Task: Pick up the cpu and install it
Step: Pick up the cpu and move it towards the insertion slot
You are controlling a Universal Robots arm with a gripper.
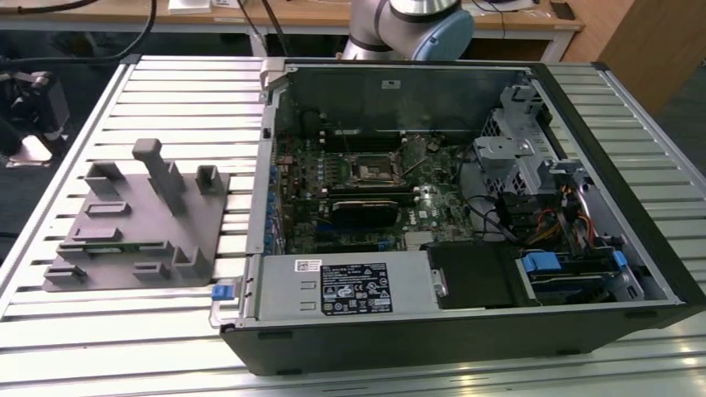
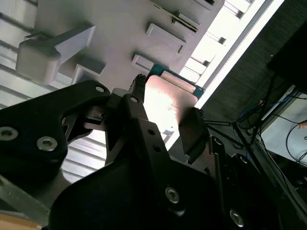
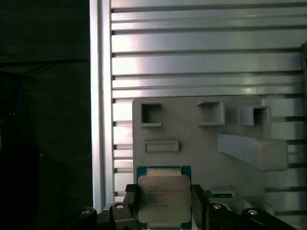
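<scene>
Hand [image 3: 164, 206] gripping cpu [image 3: 163, 194] above grey fixture [image 3: 192, 139], computer case [image 1: 441, 343] open

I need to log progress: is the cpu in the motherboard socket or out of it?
Out. In the first wrist view the cpu is held in the jaws of the gripper, over the grey fixture.

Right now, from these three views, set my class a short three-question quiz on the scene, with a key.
1. True or false: the chip sits between the two fingers.
2. Choose one: the grey fixture rests on A) the slatted table, B) a chair, C) a cardboard box.
3. What stands at the exterior view's right of the grey fixture?
Key: 1 true; 2 A; 3 the open computer case.
</scene>
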